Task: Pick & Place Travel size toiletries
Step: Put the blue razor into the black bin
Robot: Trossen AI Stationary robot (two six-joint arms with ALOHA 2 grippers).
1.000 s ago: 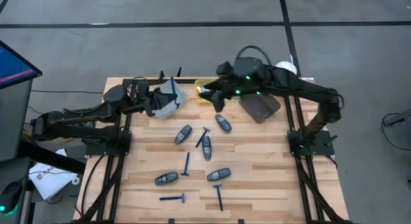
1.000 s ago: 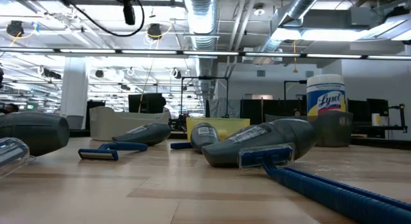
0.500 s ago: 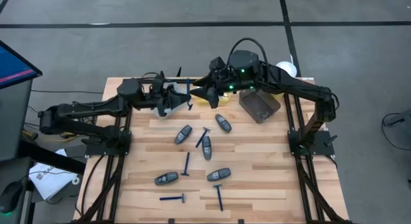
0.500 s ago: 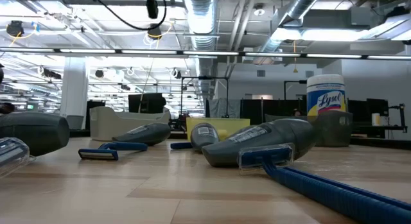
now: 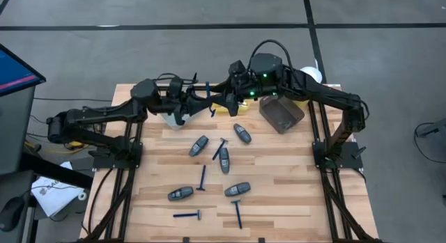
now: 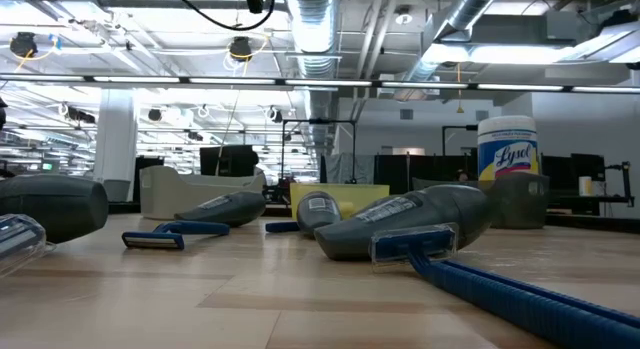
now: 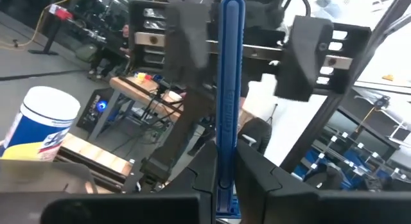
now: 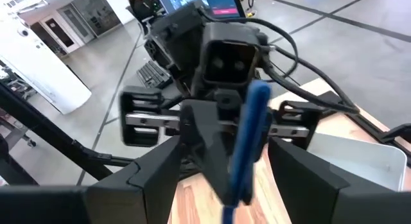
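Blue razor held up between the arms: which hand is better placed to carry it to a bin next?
Right, probably. The left hand is shut on the blue razor, but the right hand has its open fingers astride it, and the brown bin lies beside that arm.

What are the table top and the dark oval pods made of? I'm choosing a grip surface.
The table top looks like pale wood: butcher-block strips with visible grain and a slight sheen. The dark oval pods look like moulded grey plastic, smooth and semi-matte with soft highlights; whether they are rubber-coated cannot be told.
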